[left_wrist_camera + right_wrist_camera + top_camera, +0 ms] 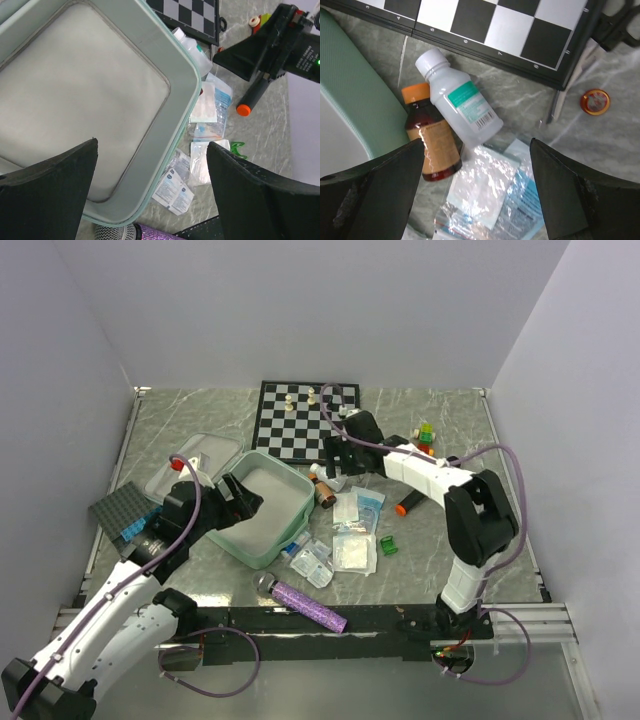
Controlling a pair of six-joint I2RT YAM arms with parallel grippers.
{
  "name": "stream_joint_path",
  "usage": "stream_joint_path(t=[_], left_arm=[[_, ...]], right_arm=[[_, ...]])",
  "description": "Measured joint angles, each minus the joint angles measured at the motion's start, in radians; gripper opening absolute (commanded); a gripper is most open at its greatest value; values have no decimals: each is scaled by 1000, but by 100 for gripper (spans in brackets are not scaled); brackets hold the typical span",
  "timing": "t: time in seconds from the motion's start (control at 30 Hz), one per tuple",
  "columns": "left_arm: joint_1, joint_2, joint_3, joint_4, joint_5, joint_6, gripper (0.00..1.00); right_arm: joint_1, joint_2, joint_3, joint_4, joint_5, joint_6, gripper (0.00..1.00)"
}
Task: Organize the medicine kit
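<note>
The medicine kit [285,490] lies open left of centre, a mint-green case with an empty grey lining [85,90]; its lid [195,460] is folded back to the left. My left gripper [243,497] hovers open over the case's left side, holding nothing. My right gripper [340,462] is open above a brown bottle with an orange cap [431,137] and a white bottle [460,100], which lie side by side against the case wall [350,95]. Clear and white sachets [355,535] [172,186] [487,187] are scattered right of the case.
A chessboard [305,420] with a few pieces sits at the back. A purple microphone [305,603] lies at the near edge. A dark studded plate [120,508] is at the left. An orange-tipped marker [405,506], a green clip [388,545] and small coloured blocks [425,435] lie to the right.
</note>
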State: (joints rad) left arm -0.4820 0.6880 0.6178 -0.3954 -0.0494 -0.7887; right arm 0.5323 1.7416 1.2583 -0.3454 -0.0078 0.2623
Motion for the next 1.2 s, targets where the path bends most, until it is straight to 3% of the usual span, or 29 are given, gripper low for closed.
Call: stream_joint_path(t=[0.77, 0.93, 1.2], left_arm=[[0, 17, 6, -35, 11, 10, 96], [0, 17, 6, -35, 11, 10, 96], [0, 17, 6, -36, 11, 10, 96]], right_arm=[[13, 190, 81, -11, -16, -72, 80], [13, 203, 84, -2, -33, -83, 73], [13, 213, 82, 4, -71, -112, 52]])
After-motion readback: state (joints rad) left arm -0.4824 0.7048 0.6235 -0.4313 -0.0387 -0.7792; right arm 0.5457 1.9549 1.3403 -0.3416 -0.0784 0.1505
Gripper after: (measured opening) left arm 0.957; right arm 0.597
